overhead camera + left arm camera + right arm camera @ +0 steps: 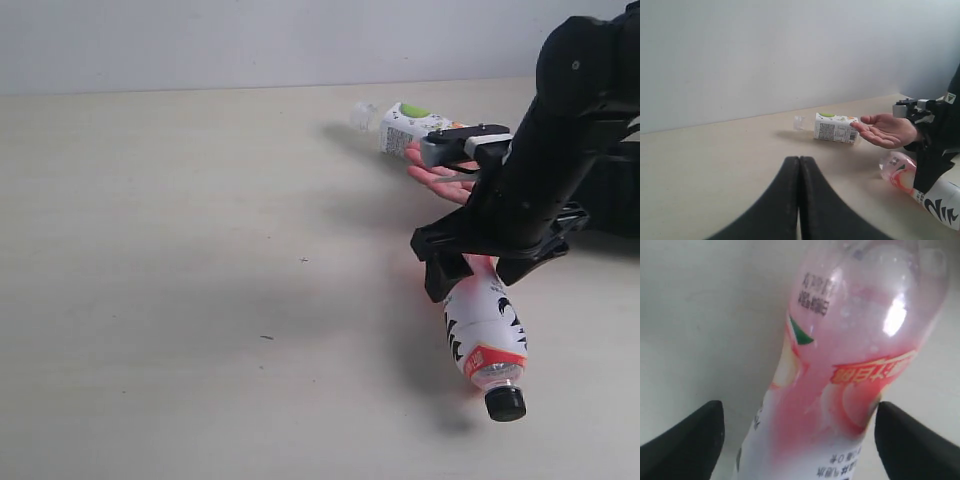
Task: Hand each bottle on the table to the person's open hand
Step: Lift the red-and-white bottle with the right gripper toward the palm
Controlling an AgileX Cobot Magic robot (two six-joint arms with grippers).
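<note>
Right gripper (480, 268): fingers wide open, one on each side of the pink-and-white bottle (485, 325). Nothing is gripped. In the right wrist view one finger (917, 440) is at or just off the bottle wall; I cannot tell if it touches. The other finger (685, 442) stands clearly apart from the bottle.

Left gripper (799, 200): fingers pressed together, empty, well apart from the hand (440, 180).

The pink-and-white bottle lies on its side on the table (200, 300), near the hand. Its base end points toward the hand and its black cap points away. The hand is palm up and empty. A small bottle (410, 125) with a green-and-white label lies just beyond the hand, also on its side.

Handling, judged:
- The body shows pink through the clear wall, so there is likely liquid inside. How full it is cannot be read. Expect moderate weight.
- The wall is thin plastic and will give under a hard squeeze.
- The label film is smooth, so it is likely slippery.
- The round body can roll on the table if one finger touches before the other.

Where to grip: across the labelled middle of the body, near where the fingers now stand. The weight should balance there and the cap end should not sag. Close evenly from both sides.
</note>
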